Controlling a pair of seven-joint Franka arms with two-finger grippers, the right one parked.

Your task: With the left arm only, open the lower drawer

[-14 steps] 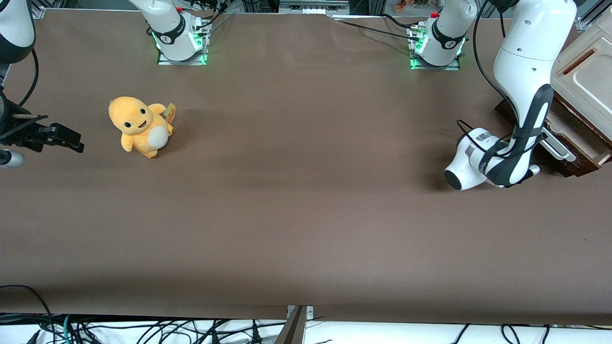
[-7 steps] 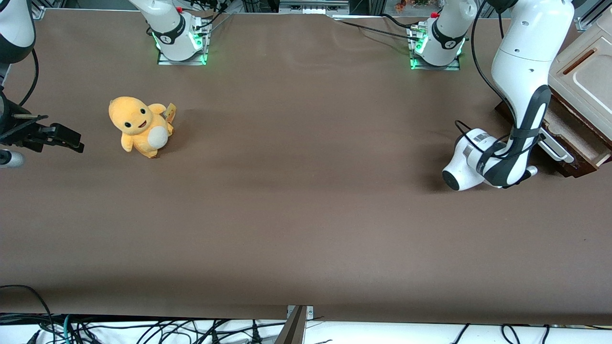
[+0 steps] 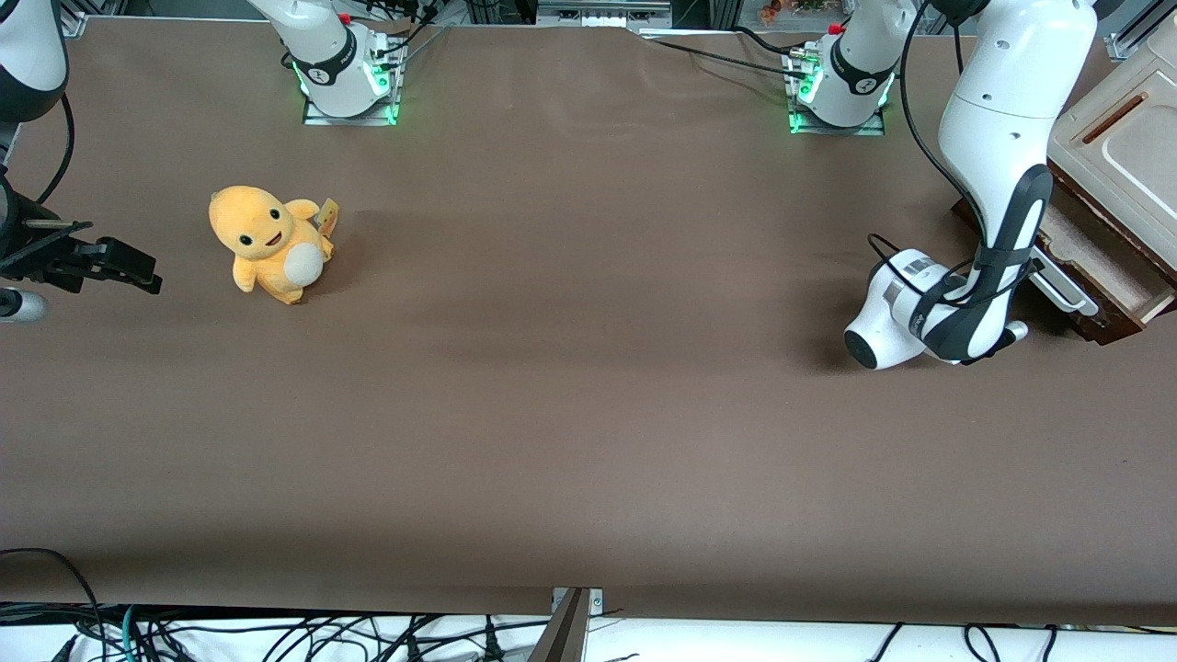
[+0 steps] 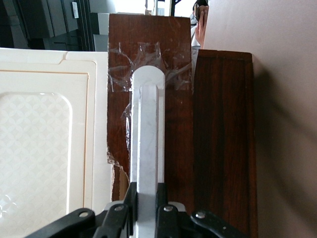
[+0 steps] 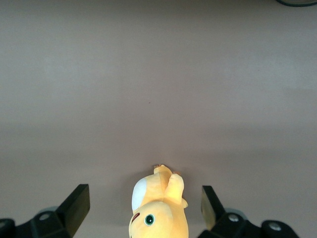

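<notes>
Jaws of gripper (image 4: 147, 203) clenched on smooth white bar handle (image 4: 147, 139); lower drawer (image 3: 1099, 267) part-open.

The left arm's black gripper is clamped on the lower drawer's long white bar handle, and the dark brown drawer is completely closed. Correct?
Not quite. The black gripper is clamped on the long white bar handle, but the dark brown lower drawer is partly pulled out: the front view shows its pale wooden inside.

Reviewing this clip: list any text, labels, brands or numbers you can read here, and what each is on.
No text is readable.
Tag on the yellow plush toy: too small to read.
Round marks on the arm bases: not legible.
Gripper, shut on the lower drawer's white bar handle: no markings.
</notes>
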